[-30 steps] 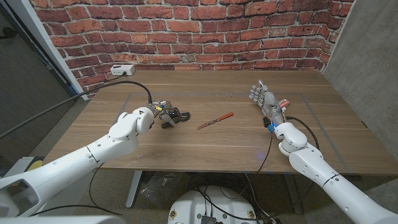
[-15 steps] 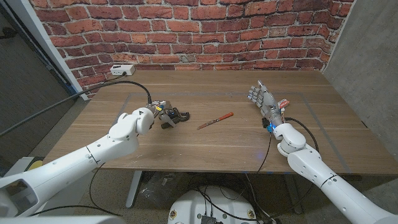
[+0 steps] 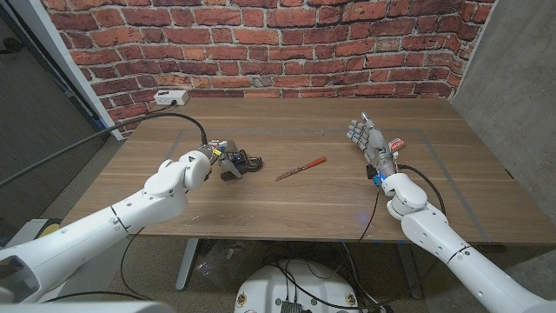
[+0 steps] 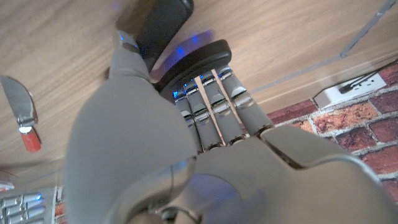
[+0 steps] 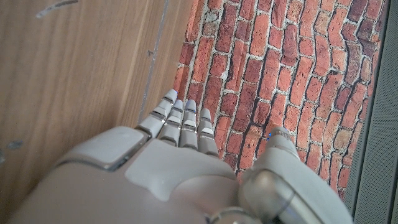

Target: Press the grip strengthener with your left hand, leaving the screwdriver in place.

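Wooden bench carries all. Left robot hand wrapped round grip strengthener, left of bench middle; fingers curl over black handle. Right robot hand raised, fingers apart, grasping nothing. Strengthener likely stiff, springy, light, rubbery-handled: squeeze across both handles. Screwdriver just beside, untouched.

- Black grip strengthener
- Screwdriver showing a red handle, silver tip
- Bench showing brown wood grain
- Red brick wall
- Grey hands
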Controlling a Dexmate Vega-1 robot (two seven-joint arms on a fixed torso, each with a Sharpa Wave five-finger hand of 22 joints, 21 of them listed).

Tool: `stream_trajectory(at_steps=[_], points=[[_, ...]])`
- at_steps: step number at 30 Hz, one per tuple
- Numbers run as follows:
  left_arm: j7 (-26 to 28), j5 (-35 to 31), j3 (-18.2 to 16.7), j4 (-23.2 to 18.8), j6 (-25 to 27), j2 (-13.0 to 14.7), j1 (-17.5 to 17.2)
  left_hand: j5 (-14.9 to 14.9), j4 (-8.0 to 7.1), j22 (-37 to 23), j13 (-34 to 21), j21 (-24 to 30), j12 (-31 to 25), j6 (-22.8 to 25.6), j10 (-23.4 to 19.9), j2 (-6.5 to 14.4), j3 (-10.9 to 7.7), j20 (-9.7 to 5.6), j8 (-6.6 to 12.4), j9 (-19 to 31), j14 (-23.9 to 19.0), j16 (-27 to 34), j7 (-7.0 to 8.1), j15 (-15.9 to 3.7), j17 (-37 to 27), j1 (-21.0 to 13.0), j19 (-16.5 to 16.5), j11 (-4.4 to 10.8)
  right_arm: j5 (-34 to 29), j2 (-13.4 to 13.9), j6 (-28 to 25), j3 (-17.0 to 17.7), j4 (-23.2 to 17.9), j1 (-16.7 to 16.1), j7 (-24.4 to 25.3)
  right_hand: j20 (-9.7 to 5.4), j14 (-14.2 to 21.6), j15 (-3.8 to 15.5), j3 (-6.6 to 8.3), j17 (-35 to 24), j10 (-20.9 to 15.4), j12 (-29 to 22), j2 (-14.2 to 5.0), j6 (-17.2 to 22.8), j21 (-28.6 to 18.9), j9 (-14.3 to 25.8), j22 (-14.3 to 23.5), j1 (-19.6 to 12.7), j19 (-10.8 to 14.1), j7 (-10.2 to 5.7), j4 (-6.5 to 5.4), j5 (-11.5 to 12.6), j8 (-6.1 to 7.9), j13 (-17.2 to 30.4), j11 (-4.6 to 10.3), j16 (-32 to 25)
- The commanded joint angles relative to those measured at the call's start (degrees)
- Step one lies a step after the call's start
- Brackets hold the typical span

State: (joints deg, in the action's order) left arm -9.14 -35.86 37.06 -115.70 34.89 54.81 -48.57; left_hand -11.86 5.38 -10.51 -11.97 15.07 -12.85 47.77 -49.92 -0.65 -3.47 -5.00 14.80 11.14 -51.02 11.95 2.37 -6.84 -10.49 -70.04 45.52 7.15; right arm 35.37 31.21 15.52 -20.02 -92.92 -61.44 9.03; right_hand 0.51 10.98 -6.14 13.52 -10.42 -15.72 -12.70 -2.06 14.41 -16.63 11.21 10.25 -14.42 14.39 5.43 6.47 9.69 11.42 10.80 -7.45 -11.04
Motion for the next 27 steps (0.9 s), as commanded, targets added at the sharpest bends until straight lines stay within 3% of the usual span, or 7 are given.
stream_trajectory(at_steps=[1, 10, 17, 27], points=[[10.4, 6.0, -6.5, -2.5, -3.0, 0.8, -5.0, 0.2, 0.56, -0.2, 0.0, 0.2, 0.4, 1.3, 0.3, 11.1, -2.6, 0.17, -0.4, 0.0, 0.0, -0.1, -1.6, -3.95, -0.3, -10.5, -0.2, -0.17, -0.5, -0.1, 0.2, 0.2, -0.6, -0.2, 0.7, -0.18, 0.6, 0.05, -0.03, -0.2, -0.1, 0.0, -0.51, 0.1, 0.2, 0.1, 0.3, -0.3, 0.6, -0.09, 0.43, 0.4, 0.06, 0.1, -0.24, 0.1], [19.9, 11.6, -11.6, -2.3, -8.7, 0.1, -9.2, 0.7, 0.05, -0.2, -0.1, 0.1, 0.8, 0.9, 0.7, 10.8, -2.9, 0.32, -0.86, 0.0, 0.3, -0.4, -1.73, -3.9, -0.3, -9.9, -0.4, -0.25, -1.0, -0.2, 0.9, 0.3, -0.5, -0.2, 0.9, -0.18, 0.6, 0.07, -0.01, -0.2, -0.1, 0.0, -0.54, 0.1, 0.3, 0.1, 0.3, -0.3, 0.6, -0.07, 0.47, 0.4, 0.07, 0.1, -0.35, 0.1], [26.0, 18.5, -16.3, 0.0, -17.6, -1.2, -11.8, 0.8, -0.17, -0.2, -0.1, 0.1, 0.8, 1.2, 0.5, 10.7, -3.15, 0.36, -0.93, 0.0, 0.1, -0.4, -1.68, -3.8, -0.3, -9.6, -0.4, -0.29, -1.0, -0.4, 1.1, 0.2, -0.2, 0.2, 0.6, -0.16, 0.6, 0.04, 0.0, -0.2, -0.1, 0.0, -0.55, 0.1, 0.4, 0.1, 0.3, -0.3, 0.7, -0.08, 0.49, 0.4, 0.06, 0.1, -0.29, 0.2], [32.0, 26.3, -19.4, 7.9, -34.6, -5.0, -12.7, 1.0, -0.39, -0.2, -0.1, 0.1, 0.9, 1.2, 0.5, 10.6, -3.51, 0.43, -1.17, 0.0, 0.1, -0.5, -1.96, -3.31, -0.3, -9.4, -0.5, -0.3, -1.3, -0.6, 1.5, 0.2, 0.2, 0.5, 0.5, -0.13, 0.7, 0.04, 0.01, -0.2, -0.1, 0.0, -0.56, 0.1, 0.5, 0.1, 0.3, -0.4, 0.8, -0.07, 0.52, 0.4, 0.06, 0.1, -0.22, 0.2]])
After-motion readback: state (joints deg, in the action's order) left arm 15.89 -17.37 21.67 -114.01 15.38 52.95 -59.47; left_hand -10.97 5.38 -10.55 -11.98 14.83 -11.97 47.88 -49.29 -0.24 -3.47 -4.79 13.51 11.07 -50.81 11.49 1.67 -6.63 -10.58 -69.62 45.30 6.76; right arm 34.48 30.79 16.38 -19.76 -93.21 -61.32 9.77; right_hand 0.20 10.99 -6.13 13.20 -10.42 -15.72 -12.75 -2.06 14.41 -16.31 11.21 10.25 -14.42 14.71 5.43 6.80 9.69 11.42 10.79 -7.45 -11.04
